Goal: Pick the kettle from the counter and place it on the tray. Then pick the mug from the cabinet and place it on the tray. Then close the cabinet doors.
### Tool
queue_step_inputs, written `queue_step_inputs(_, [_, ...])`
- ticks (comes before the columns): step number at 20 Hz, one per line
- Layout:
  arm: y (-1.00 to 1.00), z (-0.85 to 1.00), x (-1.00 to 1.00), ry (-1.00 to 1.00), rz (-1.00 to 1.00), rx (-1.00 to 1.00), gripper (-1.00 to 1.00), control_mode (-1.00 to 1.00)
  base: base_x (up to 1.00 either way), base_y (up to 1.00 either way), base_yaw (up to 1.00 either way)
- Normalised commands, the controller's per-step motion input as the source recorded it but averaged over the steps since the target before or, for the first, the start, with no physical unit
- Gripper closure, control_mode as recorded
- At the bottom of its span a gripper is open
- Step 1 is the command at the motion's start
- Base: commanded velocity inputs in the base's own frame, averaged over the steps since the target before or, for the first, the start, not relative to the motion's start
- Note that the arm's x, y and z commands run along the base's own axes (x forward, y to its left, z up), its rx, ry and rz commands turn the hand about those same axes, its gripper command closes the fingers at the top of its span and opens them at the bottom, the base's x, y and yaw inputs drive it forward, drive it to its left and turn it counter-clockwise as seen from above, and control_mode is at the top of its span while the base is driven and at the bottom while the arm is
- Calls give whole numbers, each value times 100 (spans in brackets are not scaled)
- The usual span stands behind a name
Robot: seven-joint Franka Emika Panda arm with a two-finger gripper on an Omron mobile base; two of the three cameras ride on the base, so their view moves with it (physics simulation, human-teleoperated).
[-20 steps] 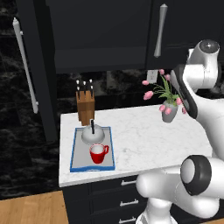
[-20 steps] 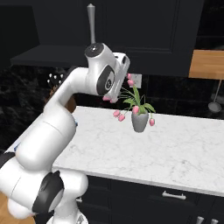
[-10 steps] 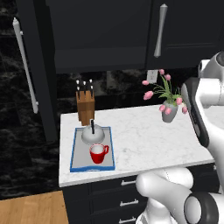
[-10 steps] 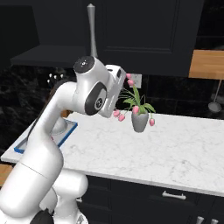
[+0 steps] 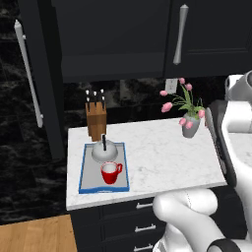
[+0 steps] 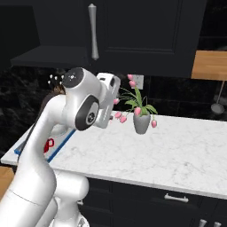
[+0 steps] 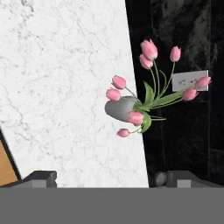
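White marble table [image 5: 162,157] carries the tray [image 5: 84,181], far off to the hand's [image 7: 105,178] left, with kettle [image 5: 104,151] and mug [image 5: 111,173] on it; hand spread wide, empty, flower vase [image 7: 122,108] ahead.

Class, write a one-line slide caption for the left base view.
Squat silver-grey kettle and small red mug sit on the blue-rimmed grey tray atop the white marble counter.
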Motion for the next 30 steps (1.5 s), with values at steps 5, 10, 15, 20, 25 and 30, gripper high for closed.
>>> queue_step_inputs(5, [71,-1,-71,-7,0,-24,-100,-100,0,0,0])
queue_step_inputs(10, [38,-7,-19,4,-11,-16,-100,-100,0,0,0])
queue_step_inputs(15, [16,-2,-20,-4,-5,-10,-100,-100,0,0,0])
queue_step_inputs(20, [44,19,-63,-15,-16,-25,-100,-100,0,0,0])
queue_step_inputs(25, [70,8,-38,-3,-19,-32,-100,-100,0,0,0])
queue_step_inputs(30, [50,-42,0,-1,-6,-42,-100,-100,0,0,0])
